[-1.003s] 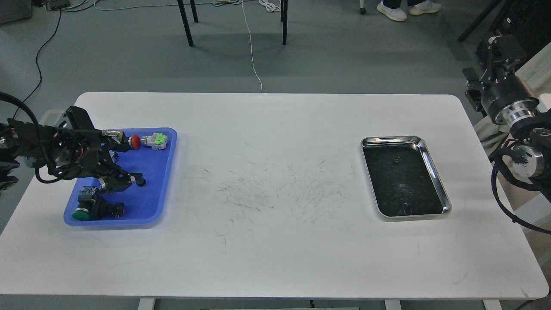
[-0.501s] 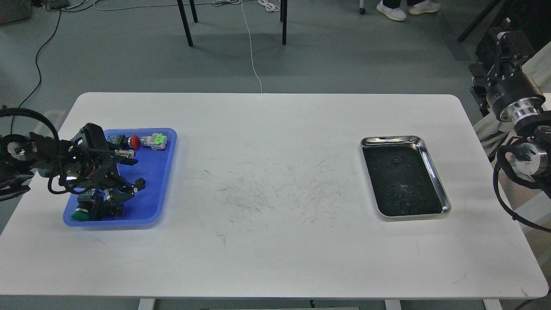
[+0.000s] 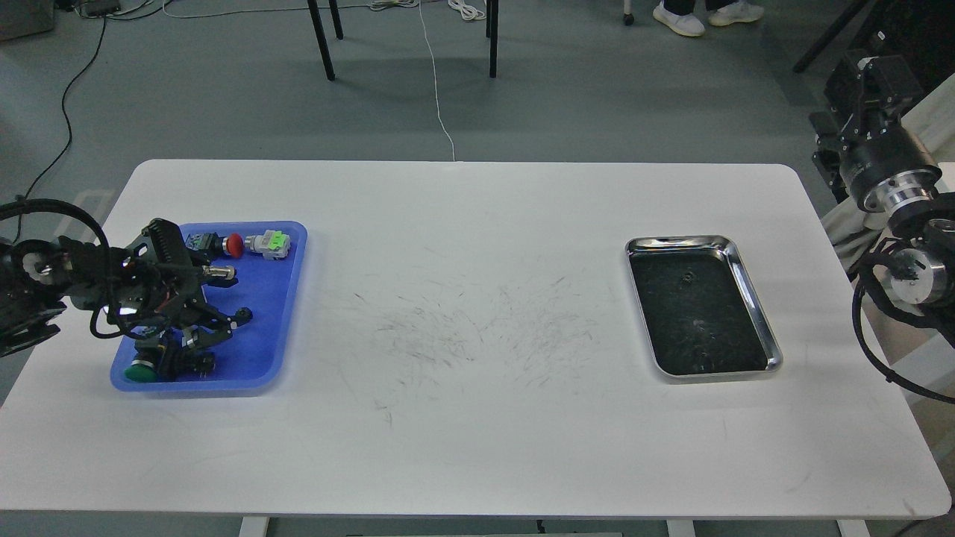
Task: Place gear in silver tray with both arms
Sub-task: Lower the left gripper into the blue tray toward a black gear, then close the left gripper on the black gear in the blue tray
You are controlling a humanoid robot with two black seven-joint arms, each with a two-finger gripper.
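Head view shows the blue tray as our landmark, at the left of the white table.

Risks, near to far:

1. At the near end of the blue tray, a green-capped switch lies just under our left gripper. We judge that a descent here may catch this part, or the black pieces beside it, instead of the gear.
2. The gear itself cannot be singled out. A small dark round piece at the fingertips may be it, but it is too small to tell. A wrong pick is therefore possible.
3. The left gripper's fingers appear slightly spread over the tray contents. Whether they hold anything, we cannot tell.
4. At the far end of the blue tray lie a red-capped button and a green-and-grey connector. A sideways sweep may knock them.
5. The carry is long. A loose grip may drop the part on the bare table.

The silver tray sits well apart, far right of the blue tray. It is rectangular, with rounded corners, a bright polished rim and a dark scratched bottom. Small specks show in it, nothing clearly a gear.

Our right gripper stands beyond the table's right edge. It is wide open.
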